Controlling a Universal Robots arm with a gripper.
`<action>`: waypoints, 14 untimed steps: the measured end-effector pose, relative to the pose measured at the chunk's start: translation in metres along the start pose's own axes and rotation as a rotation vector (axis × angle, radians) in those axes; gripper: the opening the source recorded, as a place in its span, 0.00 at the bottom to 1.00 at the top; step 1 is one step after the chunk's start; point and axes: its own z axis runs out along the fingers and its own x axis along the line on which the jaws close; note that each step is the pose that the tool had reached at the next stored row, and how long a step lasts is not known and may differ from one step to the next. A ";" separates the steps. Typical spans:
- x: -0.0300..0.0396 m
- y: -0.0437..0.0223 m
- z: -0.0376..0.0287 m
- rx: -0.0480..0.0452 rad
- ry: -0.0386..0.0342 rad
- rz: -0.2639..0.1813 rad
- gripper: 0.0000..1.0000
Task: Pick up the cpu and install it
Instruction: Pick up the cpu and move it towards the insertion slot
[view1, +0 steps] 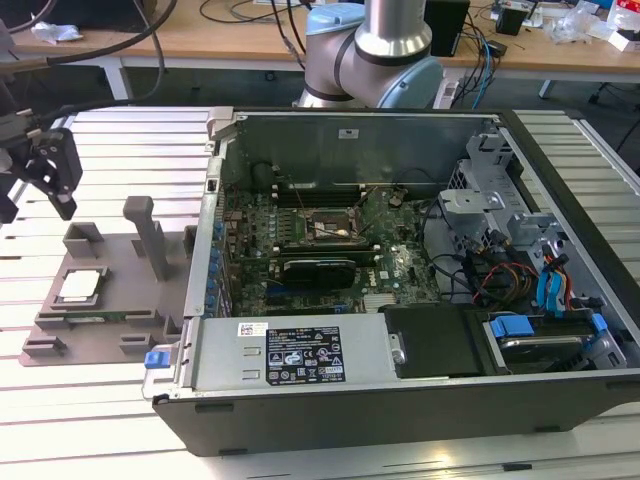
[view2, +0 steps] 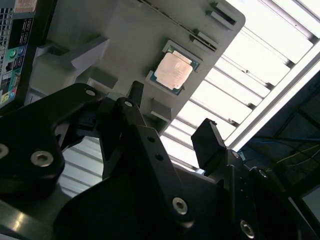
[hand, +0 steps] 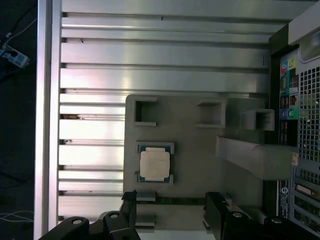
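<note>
The cpu (view1: 80, 287) is a small silver square chip lying flat in a recess of the grey fixture tray (view1: 120, 285) on the exterior view's left. My gripper (view1: 35, 205) hangs above the tray's far-left side, apart from the chip. In the first wrist view the cpu (hand: 154, 165) lies just beyond my open gripper (hand: 172, 204), with nothing between the black fingers (hand: 129, 199). In the second wrist view the cpu (view2: 173, 71) sits on the tray (view2: 125, 35) past the gripper (view2: 172, 112). The motherboard's socket (view1: 330, 228) lies inside the open computer case.
The open computer case (view1: 400, 400) lies beside the tray, with a long black card (view1: 320, 270), a labelled power supply (view1: 300, 355) and a drive cage with blue cables (view1: 540, 290). Upright posts (view1: 150, 235) rise from the tray. The arm's base (view1: 375, 60) stands behind the case on the slatted metal table (view1: 90, 420).
</note>
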 end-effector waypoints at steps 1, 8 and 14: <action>0.0000 0.0000 0.0008 0.0000 0.0000 0.000 0.66; 0.0002 0.0000 0.0075 0.0000 -0.0001 0.000 0.66; 0.0003 -0.0001 0.0135 0.0000 0.0000 0.000 0.66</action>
